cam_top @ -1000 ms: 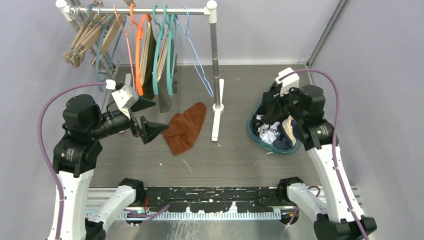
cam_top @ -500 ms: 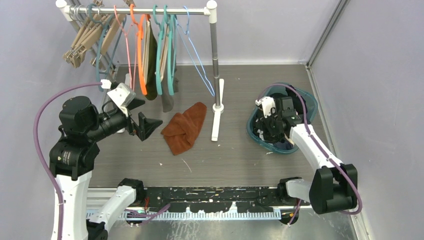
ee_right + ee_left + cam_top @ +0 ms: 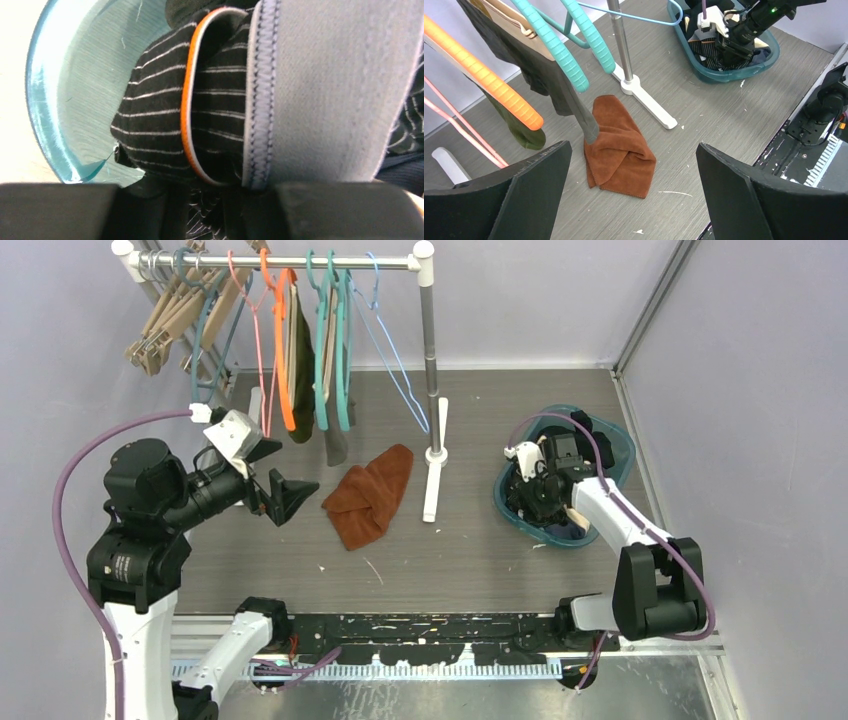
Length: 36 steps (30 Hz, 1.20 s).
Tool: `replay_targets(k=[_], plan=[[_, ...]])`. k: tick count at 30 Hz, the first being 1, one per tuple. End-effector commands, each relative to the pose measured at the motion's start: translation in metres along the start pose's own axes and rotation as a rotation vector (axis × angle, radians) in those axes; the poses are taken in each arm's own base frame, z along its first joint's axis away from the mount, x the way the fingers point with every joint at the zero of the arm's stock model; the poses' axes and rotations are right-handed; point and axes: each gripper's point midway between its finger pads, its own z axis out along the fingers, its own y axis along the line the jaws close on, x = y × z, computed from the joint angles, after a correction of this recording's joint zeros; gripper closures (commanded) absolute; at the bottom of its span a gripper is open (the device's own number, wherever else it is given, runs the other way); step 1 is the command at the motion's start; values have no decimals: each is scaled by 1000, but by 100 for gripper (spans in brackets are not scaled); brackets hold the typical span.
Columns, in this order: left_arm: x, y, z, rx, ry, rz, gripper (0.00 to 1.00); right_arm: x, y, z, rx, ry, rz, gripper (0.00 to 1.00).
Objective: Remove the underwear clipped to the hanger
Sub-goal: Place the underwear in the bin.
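Top external view: my left gripper (image 3: 297, 470) hangs wide open and empty above the table (image 3: 480, 560), aimed at the underwear (image 3: 318, 390) clipped on the rack (image 3: 428, 360). Two pairs hang there, long axis straight up and down, tops at the clips and leg ends pointing at the table. They hang edge-on to this camera, their flat sides running crosswise to the rail.

The olive pair (image 3: 303, 390) hangs between the orange hanger (image 3: 283, 360) and the teal hangers (image 3: 322, 340). The grey-brown pair (image 3: 333, 445) drops lower, out from under the teal ones. A cream band shows along the top of each.

Seen from my left wrist, both fingers (image 3: 509, 200) frame the scene far apart, nothing between them. The grey-brown pair's lower tip comes down at the upper left corner of the rust cloth (image 3: 621, 150); whether they touch I cannot tell.

My right gripper (image 3: 535, 490) is down inside the basket (image 3: 615, 445), well apart from the rack. Its wrist camera shows a striped pair (image 3: 160, 115) with orange trim and a grey waistband (image 3: 320, 85) heaped against the basket's wall. My fingers there stand apart at the bottom edge, spread with cloth lying between them, not pinched.
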Motion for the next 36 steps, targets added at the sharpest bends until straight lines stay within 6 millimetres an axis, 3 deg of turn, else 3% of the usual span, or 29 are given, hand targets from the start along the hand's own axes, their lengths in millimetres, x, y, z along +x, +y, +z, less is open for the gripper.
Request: replay_targets(k=[1, 5, 7, 10, 15, 20, 25, 31, 34, 36], plan=[[-8, 3, -6, -29, -22, 44, 2, -11, 8, -15, -50, -41, -6, 62], [-6, 5, -5, -36, -14, 48, 2, -39, 4, -44, -12, -165, -11, 33], [-4, 6, -5, -40, -9, 48, 2, -51, 1, -59, 7, -212, -14, 24], [-2, 8, -4, -46, 0, 49, 2, -68, -4, -80, 34, -273, -20, 20], [3, 10, -3, -51, 10, 49, 2, -97, -11, -101, 56, -362, -30, 21], [4, 11, -4, -60, 10, 51, 2, -109, -15, -82, 28, -352, -20, 38], [2, 14, -7, -89, 9, 47, 2, -90, -18, -37, -4, -228, -9, 50], [2, 19, -11, -129, 13, 50, 2, -41, -28, 11, 40, -21, -21, 56], [4, 22, -10, -141, 17, 51, 2, -35, -27, 17, 27, 11, -23, 57], [4, 27, -10, -169, 19, 44, 2, -41, -24, 11, 13, -16, -23, 52]])
